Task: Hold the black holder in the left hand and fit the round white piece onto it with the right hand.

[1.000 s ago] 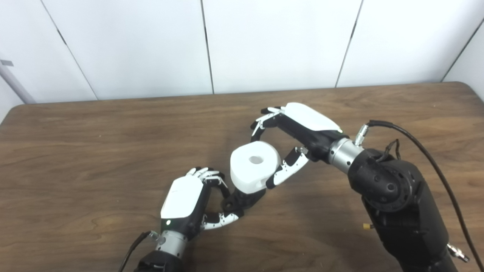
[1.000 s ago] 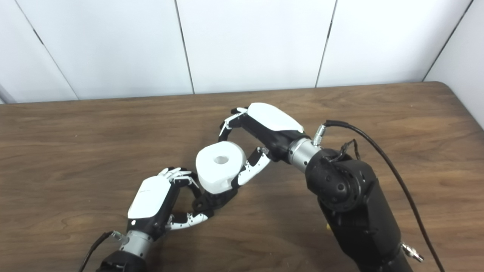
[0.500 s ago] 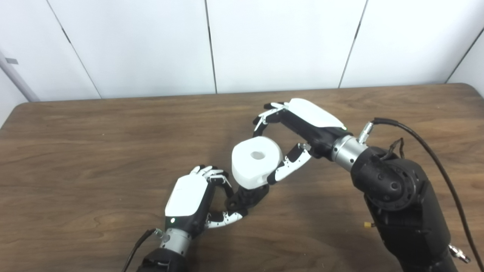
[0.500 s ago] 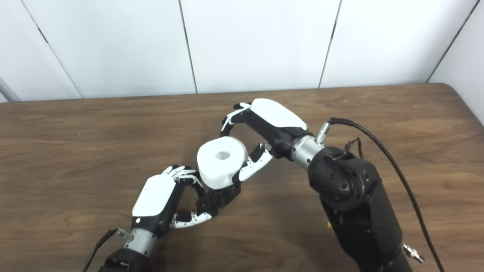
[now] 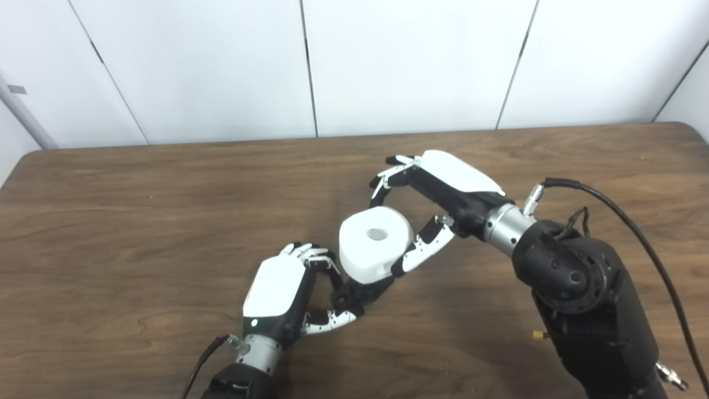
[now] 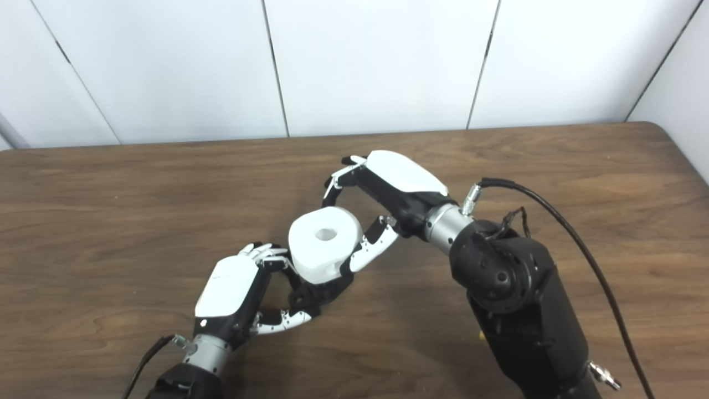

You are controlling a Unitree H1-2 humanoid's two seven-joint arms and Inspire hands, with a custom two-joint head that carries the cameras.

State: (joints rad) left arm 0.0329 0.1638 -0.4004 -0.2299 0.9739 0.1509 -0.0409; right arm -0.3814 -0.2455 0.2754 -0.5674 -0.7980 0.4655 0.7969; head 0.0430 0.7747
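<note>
White piece (image 5: 375, 244) has dropped a bit over the last half second; its bottom edge now sits closer on the black holder (image 5: 359, 291), and less of the holder shows between them than before. The whole picture barely shifts between those two pictures, so I read this as real motion, not the camera.

My right hand (image 5: 437, 194) is still grasping the white piece: thumb on the near-right side of it, the other fingers (image 5: 383, 178) arched above its far side. Can't tell if those far fingers are touching it or just hovering over the rim.

My left hand (image 5: 282, 291) stays clenched around the black holder, thumb under, fingers curled over the top. The holder's upper end points up and to the right into the underside of the white piece. Both parts are above the table (image 5: 138, 221), near its middle, a little toward the front edge.

The piece's centre hole (image 6: 325, 234) faces up and reads clear, with nothing poking through it. My read: partly seated at best, not home yet. The contact face is hidden under the piece, so I can't confirm alignment.

Piece looks slightly tilted toward the holder. Next I'd keep pressing down along the holder's axis while the left hand holds firm. Risk: a cocked piece jams, or the holder twists in my left grip.
</note>
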